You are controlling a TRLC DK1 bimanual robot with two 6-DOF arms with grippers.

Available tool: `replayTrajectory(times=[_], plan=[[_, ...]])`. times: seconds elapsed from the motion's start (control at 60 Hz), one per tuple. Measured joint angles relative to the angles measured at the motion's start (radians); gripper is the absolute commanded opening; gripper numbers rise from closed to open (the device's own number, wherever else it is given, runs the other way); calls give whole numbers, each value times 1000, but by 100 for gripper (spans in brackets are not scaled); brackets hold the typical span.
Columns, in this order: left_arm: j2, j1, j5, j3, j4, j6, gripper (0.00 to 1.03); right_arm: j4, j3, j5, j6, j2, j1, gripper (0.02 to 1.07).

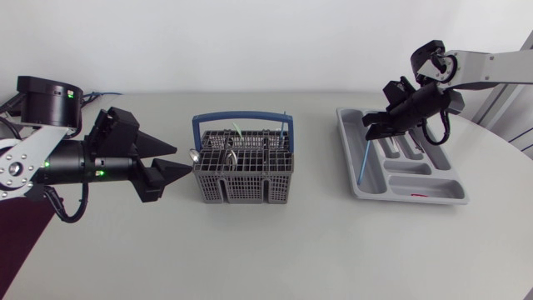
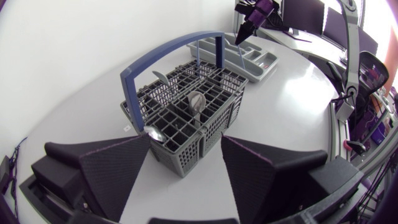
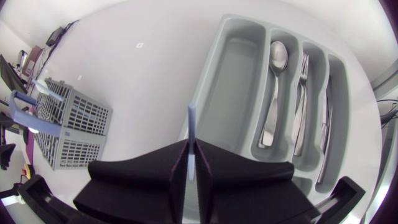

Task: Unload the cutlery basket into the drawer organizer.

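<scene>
My left gripper [image 1: 183, 161] sits at the table's left side, its fingers spread wide and holding nothing. The cutlery basket [image 1: 244, 175] stands just ahead of the fingertips, apart from them. In the left wrist view the basket's near corner lies in front of the gap between the fingers. The basket is grey mesh with a blue handle [image 1: 241, 119] arched over it, and it still holds cutlery. A spoon [image 2: 196, 102] stands upright in a middle cell, and more metal pieces show beside it.

Further right lies the grey drawer organizer [image 1: 400, 190], well apart from the basket. My right gripper [image 1: 376, 125] hangs over its end nearest the basket, clenched on a thin pale-blue stick [image 1: 365, 162]. The stick juts out past the fingertips, sloping down toward the organizer's outermost long compartment. I cannot tell whether its free end touches. Three narrower compartments hold a spoon, a fork [image 3: 300, 99] and a knife [image 3: 326, 124].
</scene>
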Motion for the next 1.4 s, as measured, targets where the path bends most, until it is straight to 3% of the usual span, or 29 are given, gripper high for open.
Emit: replayTrajectory(times=[0.083, 0.2, 0.317, 0.383, 0.55, 0.933, 1.167, 1.4], plan=[[0, 2, 0, 0, 0, 3, 97, 24, 36, 4, 7, 33, 0, 21], [1, 7, 0, 0, 0, 3, 97, 69, 82, 51, 27, 84, 0, 50], [2, 7, 0, 0, 0, 3, 97, 81, 118, 80, 42, 136, 0, 90], [2, 10, 1, 0, 0, 3, 97, 92, 119, 83, 48, 149, 2, 97], [2, 29, 8, -2, 3, 10, 97, 162, 84, 83, 52, 106, 6, 98], [129, 40, -3, 16, 55, -61, 96, 235, -231, 127, 51, -261, 127, 98], [250, 40, -102, 149, -42, -180, 94, 235, -338, 203, 67, -389, 276, 98], [302, 26, -131, 257, -149, -272, 91, 235, -380, 245, 86, -422, 371, 98]])
